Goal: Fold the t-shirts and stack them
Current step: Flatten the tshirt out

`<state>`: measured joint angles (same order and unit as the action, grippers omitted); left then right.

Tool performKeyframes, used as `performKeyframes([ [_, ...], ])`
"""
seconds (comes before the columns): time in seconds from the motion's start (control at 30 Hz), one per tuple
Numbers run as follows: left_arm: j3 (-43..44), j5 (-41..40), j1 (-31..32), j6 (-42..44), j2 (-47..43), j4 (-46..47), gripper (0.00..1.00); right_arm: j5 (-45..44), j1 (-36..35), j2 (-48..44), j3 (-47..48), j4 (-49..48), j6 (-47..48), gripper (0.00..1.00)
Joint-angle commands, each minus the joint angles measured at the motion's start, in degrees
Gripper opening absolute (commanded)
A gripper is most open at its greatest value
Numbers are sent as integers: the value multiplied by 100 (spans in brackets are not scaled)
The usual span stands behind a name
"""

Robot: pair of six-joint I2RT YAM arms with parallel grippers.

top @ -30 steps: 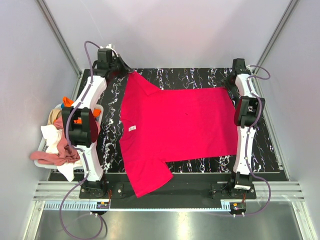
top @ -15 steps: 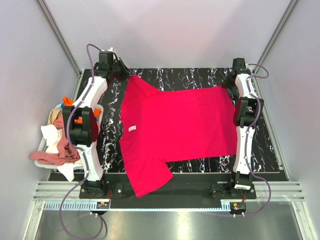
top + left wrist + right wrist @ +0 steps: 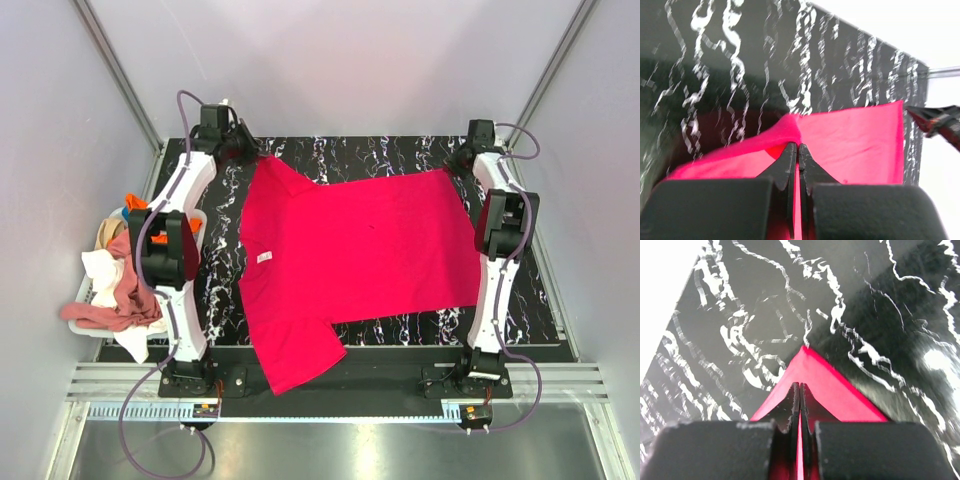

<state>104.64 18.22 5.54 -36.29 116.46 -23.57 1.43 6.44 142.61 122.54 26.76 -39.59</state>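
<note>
The bright pinkish-red t-shirt (image 3: 350,255) lies spread on the black marbled table (image 3: 400,155), its small white label (image 3: 264,257) at the left. My left gripper (image 3: 262,152) is shut on the shirt's far left corner, which shows in the left wrist view (image 3: 850,145) around the gripper (image 3: 798,146). My right gripper (image 3: 456,168) is shut just above the far right corner, which shows in the right wrist view (image 3: 825,385) around the gripper (image 3: 799,385). Other t-shirts, dusty pink (image 3: 125,290), white (image 3: 98,268), orange (image 3: 135,202) and beige, lie heaped at the left.
A white basket (image 3: 195,218) at the left table edge holds the heap of tees. A sleeve (image 3: 300,355) of the red shirt hangs over the table's near edge. Metal frame posts (image 3: 115,70) rise at both far corners.
The left gripper has come down slightly, still holding the shirt's far left corner; the right gripper has shut; the right arm has shifted a little rightward.
</note>
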Motion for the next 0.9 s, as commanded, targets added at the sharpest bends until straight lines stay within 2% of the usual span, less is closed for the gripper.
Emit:
performKeyframes([
  [0.0, -224, -204, -44, 157, -677, -86, 0, -20, -20, -1084, -616, -1014, 285, 0],
  [0.13, -348, -196, -44, 175, -862, -183, 0, -108, -20, -1428, -1249, -1340, 347, 0],
  [0.27, -488, -143, -36, 166, -985, -183, 0, -21, 15, -1306, -1233, -1349, 216, 0],
  [0.3, -532, -100, -36, 158, -994, -183, 0, 171, 33, -1192, -1137, -1288, 172, 15],
  [0.33, -558, -73, -36, 158, -994, -183, 0, 208, 42, -930, -814, -1175, 76, 22],
  [0.4, -611, -12, -36, 131, -994, -183, 0, 296, 33, -465, -374, -727, 66, 31],
  [0.5, -638, 41, -36, 96, -1003, -174, 0, 402, 33, -59, 277, -533, 329, 37],
  [0.63, -638, 33, -36, 122, -994, -165, 0, 50, 33, 521, 1112, 47, 602, 38],
  [0.87, -682, 121, -9, 43, -880, -86, 0, -468, -20, 1076, 1939, 1180, 751, 38],
])
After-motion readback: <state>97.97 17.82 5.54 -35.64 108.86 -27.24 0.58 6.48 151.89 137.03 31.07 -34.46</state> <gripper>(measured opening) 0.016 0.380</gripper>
